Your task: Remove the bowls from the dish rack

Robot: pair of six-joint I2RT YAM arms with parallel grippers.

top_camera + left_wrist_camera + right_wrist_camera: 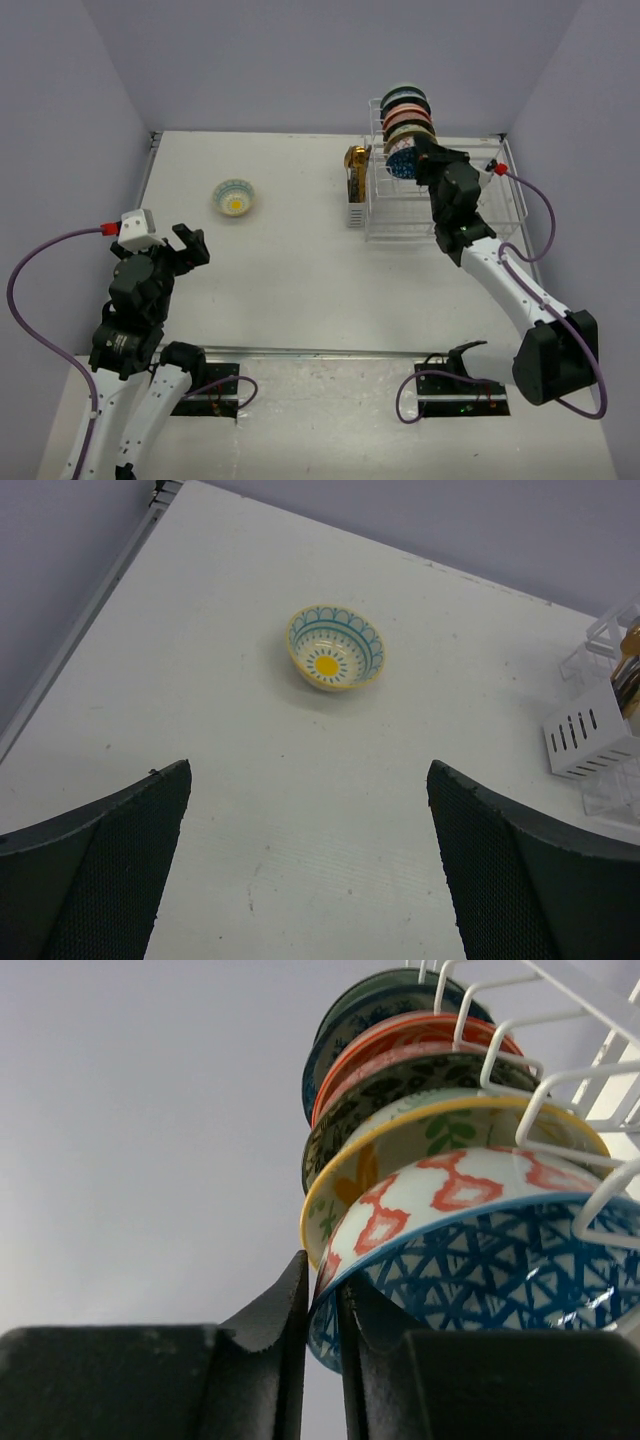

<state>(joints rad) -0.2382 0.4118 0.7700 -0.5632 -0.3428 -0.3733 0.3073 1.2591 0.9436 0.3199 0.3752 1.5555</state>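
Observation:
The white wire dish rack (400, 222) stands at the back right with several bowls (407, 112) on edge in its upright slots. My right gripper (422, 160) is shut on the rim of the front bowl (402, 164). In the right wrist view this bowl (480, 1270) is blue-patterned inside and red-and-white outside, with its rim between my fingers (322, 1290), still under the rack's wires (520, 1070). One bowl with a yellow centre (234, 196) sits upright on the table. My left gripper (188, 245) is open and empty, well short of it (334, 647).
Gold-brown cutlery (356, 168) stands in a white slotted holder (355, 213) on the rack's left side; the holder also shows in the left wrist view (590, 742). The table's back and left edges meet the walls.

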